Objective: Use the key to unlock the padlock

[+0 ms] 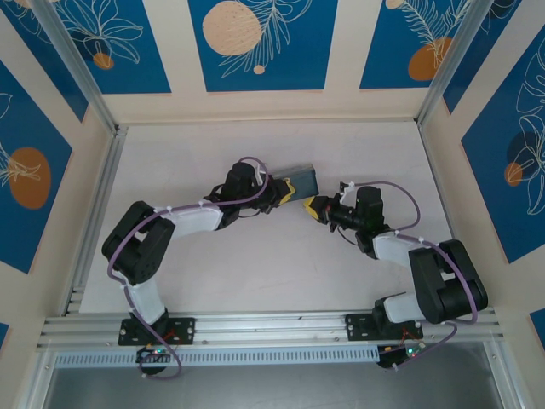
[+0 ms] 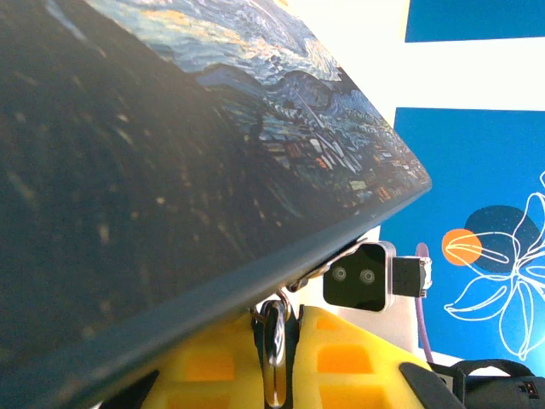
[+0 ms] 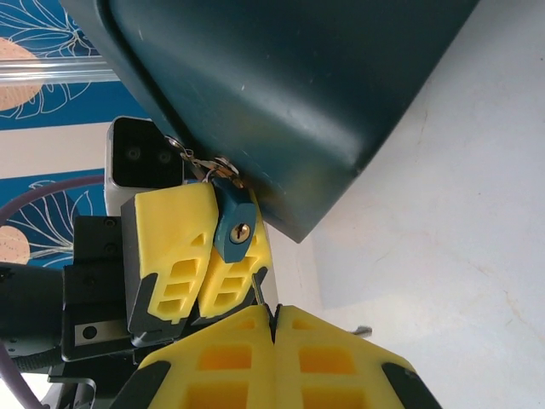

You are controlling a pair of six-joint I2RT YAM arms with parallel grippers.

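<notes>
My right gripper [image 3: 274,313] is pressed together on the key [image 3: 255,288]. Its shaft points along my fingers towards the padlock [image 3: 234,226] just ahead, keyhole facing me. The left gripper [image 2: 285,328] seems clamped on it, beside the tin [image 3: 289,94].
</notes>
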